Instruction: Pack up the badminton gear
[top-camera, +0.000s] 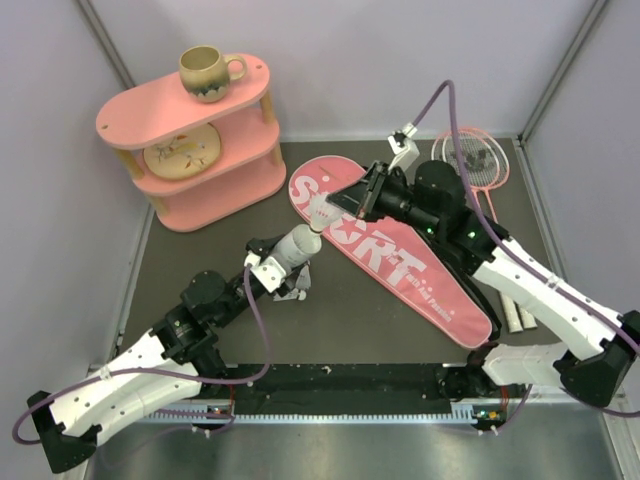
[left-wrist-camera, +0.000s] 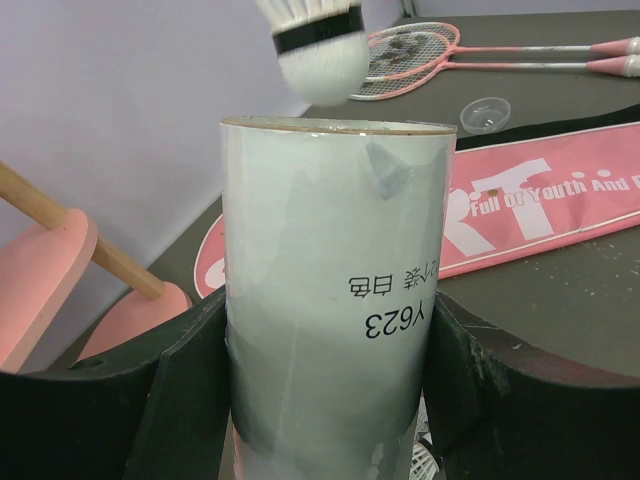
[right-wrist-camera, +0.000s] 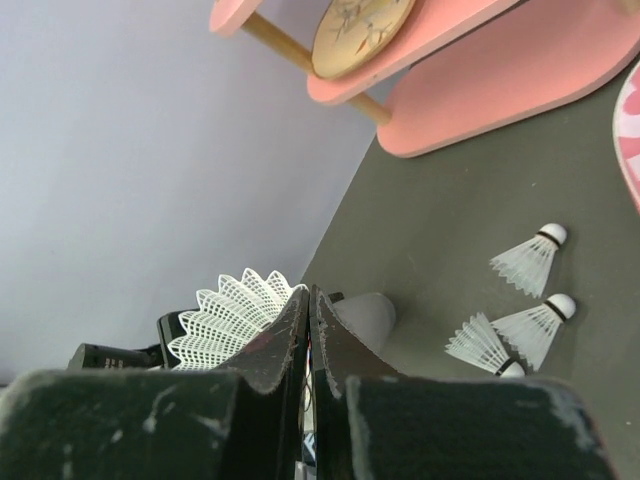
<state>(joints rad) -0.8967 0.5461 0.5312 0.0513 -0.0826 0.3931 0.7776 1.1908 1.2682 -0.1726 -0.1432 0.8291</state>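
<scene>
My right claw (right-wrist-camera: 305, 300) is pressed together on the feathered skirt of a shuttlecock (right-wrist-camera: 235, 315), with the cork end pointing toward the tube's mouth. My left claw (left-wrist-camera: 325, 385) clamps the white tube (left-wrist-camera: 330, 220) low on its body, open mouth turned up toward the other arm. In the left wrist view the cork hangs just above the rim and is not yet inside, so I judge this to be the loading step: feeding a shuttlecock into the tube.

The next move calls for lining the cork up with the middle of the mouth and sliding it in along the tube's axis before I let go (the skirt looks about as wide as the opening, so a crooked entry could catch the rim).

Further out, three loose shuttlecocks (right-wrist-camera: 530, 262) lie on the bench (top-camera: 350, 320). The pink bag (top-camera: 400, 255) lies flat beyond the tube, and the rackets (top-camera: 470, 160) rest past its far side.
</scene>
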